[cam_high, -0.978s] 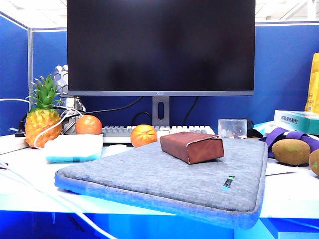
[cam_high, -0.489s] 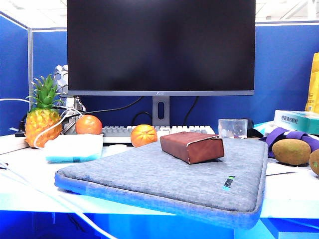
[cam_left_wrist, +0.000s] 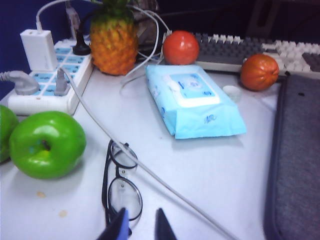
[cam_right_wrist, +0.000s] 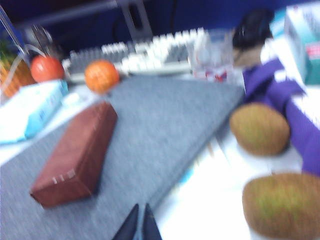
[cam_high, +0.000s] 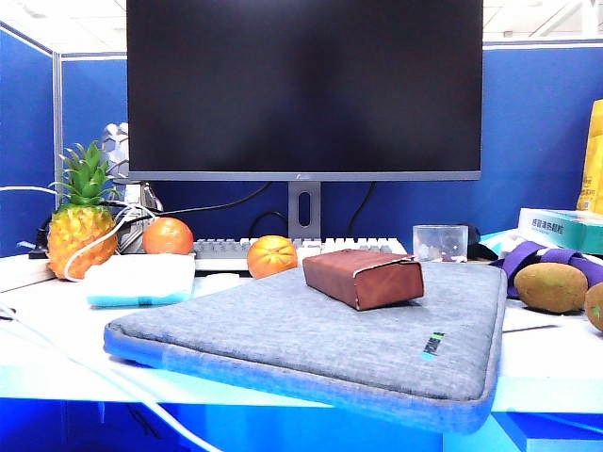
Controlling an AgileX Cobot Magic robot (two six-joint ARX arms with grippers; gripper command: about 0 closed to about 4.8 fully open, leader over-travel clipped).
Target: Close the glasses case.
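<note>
Left wrist view: the left jaws (cam_left_wrist: pixel 141 227) are seen spread apart with nothing between them, hung low over the worktop (cam_left_wrist: pixel 215 170). A pair of glasses (cam_left_wrist: pixel 121 180) lies just ahead of them, crossed by a white cable (cam_left_wrist: pixel 165 182), with a green apple (cam_left_wrist: pixel 46 145) off to one side and a blue wipes pack (cam_left_wrist: pixel 192 102) farther out. In the right wrist view, which is smeared, the right jaws (cam_right_wrist: pixel 141 226) appear drawn together on nothing. The glasses case (cam_right_wrist: pixel 75 157) lies a little ahead of them and apart, on the grey sleeve (cam_right_wrist: pixel 165 130), with two kiwis (cam_right_wrist: pixel 260 129) on the other side. In the exterior view neither arm is seen, and over the last second nothing has been shifted there: the case rests in the same spot and at the same angle, its flap down flat. The closing is therefore judged done, with both jaws clear of the case.
</note>
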